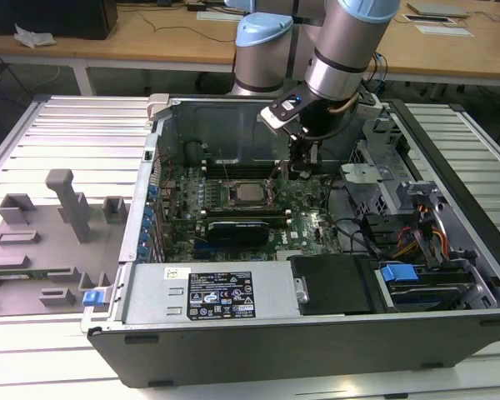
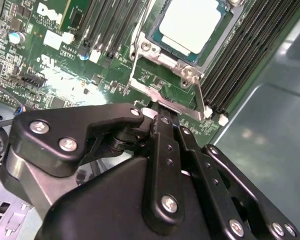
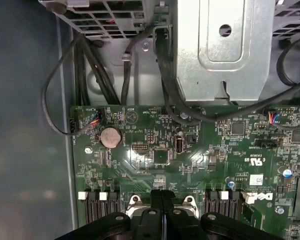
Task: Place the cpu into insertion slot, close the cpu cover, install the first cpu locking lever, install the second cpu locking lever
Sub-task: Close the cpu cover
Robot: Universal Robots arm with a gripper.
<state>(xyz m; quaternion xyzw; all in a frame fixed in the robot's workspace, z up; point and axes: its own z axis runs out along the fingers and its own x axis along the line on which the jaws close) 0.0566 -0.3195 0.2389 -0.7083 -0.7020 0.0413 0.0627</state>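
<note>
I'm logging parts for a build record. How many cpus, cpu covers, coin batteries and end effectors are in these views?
cpu: 1
cover: 1
coin battery: 1
end effector: 1
Total: 4

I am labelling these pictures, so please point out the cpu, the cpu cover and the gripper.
the cpu (image 2: pixel 190 22): second wrist view, on its silver-grey top.
the cpu cover (image 2: pixel 166 60): second wrist view, on the frame edge beside the cpu.
the gripper (image 2: pixel 160 116): second wrist view, between its fingertips.
</note>
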